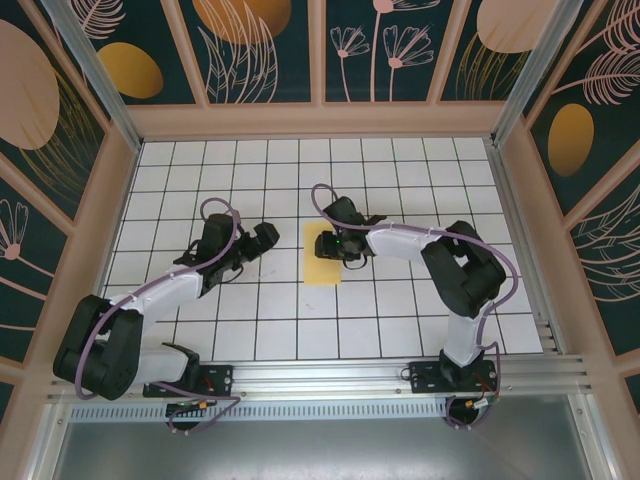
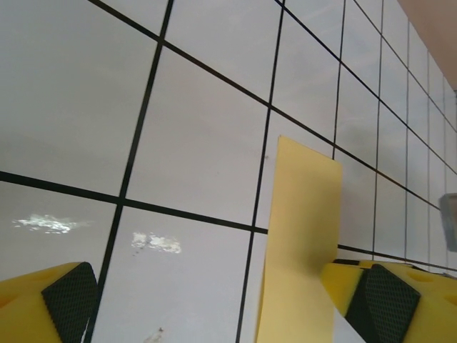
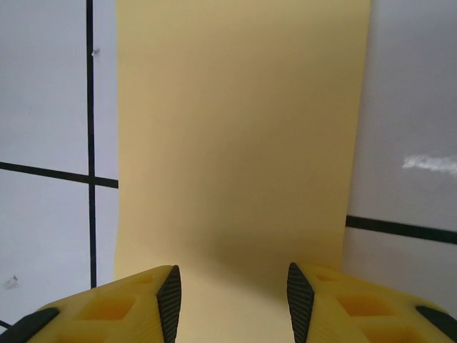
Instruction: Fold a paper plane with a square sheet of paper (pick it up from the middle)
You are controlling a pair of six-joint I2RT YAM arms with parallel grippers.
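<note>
Yellow paper (image 1: 322, 268) lies flat mid-worktop (image 1: 400, 310), a narrow rectangle. Right end effector (image 3: 232, 289) is low over its middle, fingers apart, released, gripping nothing. Left end effector (image 2: 225, 300) is just left of the paper, spread wide, empty.

Yellow paper (image 1: 320, 268), narrow rectangle, lying flat, centre.

- Top external: high above the near edge, looking down over the whole worktop (image 1: 400, 310).
- Both wrist views: close, low, sharing the yellow sheet (image 3: 243, 143).
</note>
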